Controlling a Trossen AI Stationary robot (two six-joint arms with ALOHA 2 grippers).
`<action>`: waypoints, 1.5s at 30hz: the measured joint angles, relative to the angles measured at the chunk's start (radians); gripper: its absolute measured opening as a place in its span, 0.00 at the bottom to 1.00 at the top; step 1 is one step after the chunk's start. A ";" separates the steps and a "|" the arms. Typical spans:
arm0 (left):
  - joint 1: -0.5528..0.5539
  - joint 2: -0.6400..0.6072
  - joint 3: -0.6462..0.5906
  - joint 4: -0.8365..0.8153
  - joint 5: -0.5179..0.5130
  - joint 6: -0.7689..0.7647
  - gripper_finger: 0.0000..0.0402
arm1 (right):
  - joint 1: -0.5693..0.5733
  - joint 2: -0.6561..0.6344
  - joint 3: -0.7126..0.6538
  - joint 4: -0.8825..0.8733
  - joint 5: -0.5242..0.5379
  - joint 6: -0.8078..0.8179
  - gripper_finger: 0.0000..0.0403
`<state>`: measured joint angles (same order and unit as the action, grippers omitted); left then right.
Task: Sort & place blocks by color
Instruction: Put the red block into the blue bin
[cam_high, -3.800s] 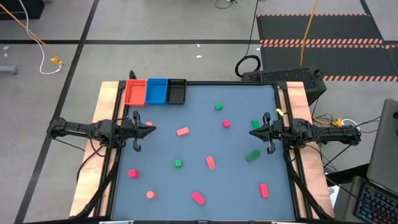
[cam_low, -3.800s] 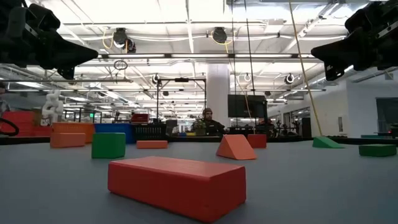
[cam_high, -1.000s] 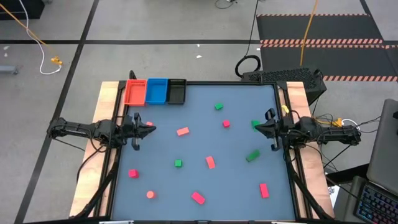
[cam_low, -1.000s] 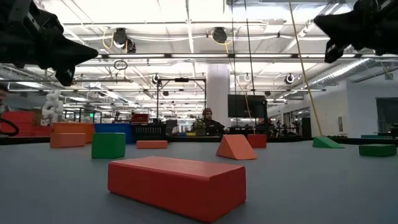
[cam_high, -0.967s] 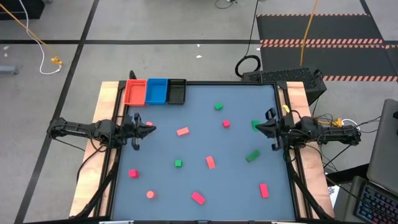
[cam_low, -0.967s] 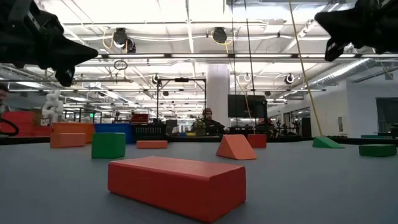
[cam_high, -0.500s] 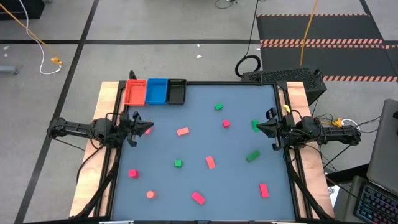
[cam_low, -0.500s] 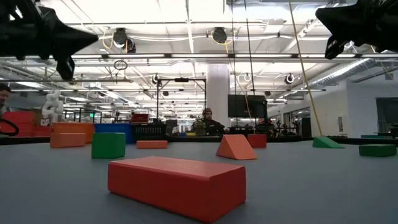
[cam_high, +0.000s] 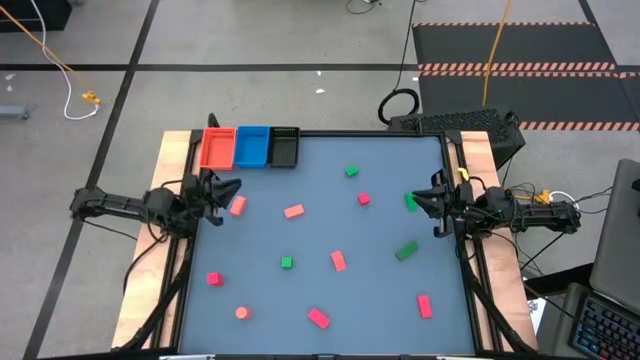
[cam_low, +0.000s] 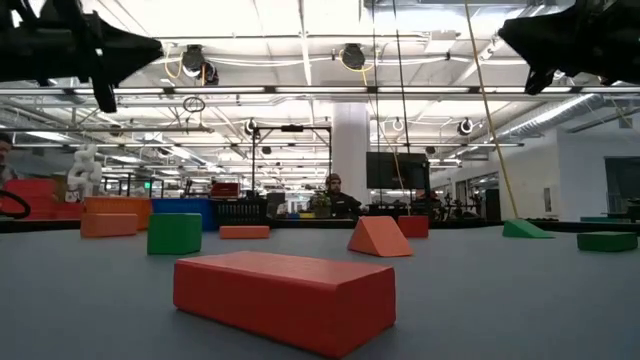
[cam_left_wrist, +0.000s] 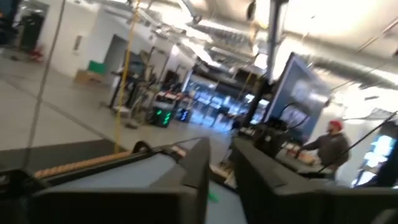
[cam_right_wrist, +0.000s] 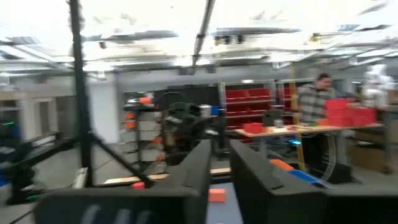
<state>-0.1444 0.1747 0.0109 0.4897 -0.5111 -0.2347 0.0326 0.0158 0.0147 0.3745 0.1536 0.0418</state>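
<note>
Both arms had lifted slightly; the left gripper hung level at the mat's left edge, right gripper opposite, fingers slightly parted, empty. Blocks lay scattered between.

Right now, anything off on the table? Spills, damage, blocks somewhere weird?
Nothing stands out. The blocks lie scattered loose across the blue-grey mat, none stacked. The red tray, blue tray and black tray sit side by side at the far left corner.
</note>
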 joint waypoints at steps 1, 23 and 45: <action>0.000 0.026 0.000 0.011 -0.018 -0.002 0.25 | 0.000 0.004 0.000 0.004 0.029 0.002 0.22; 0.197 0.746 0.446 -0.173 -0.034 0.046 0.70 | -0.080 0.701 0.304 -0.005 0.238 0.019 0.69; 0.263 0.895 0.540 -0.222 0.252 0.127 0.63 | -0.224 1.482 0.774 -0.620 0.055 0.034 0.69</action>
<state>0.1184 1.0695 0.5510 0.2675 -0.2589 -0.1079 -0.1915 1.4982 0.7883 -0.2451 0.2087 0.0756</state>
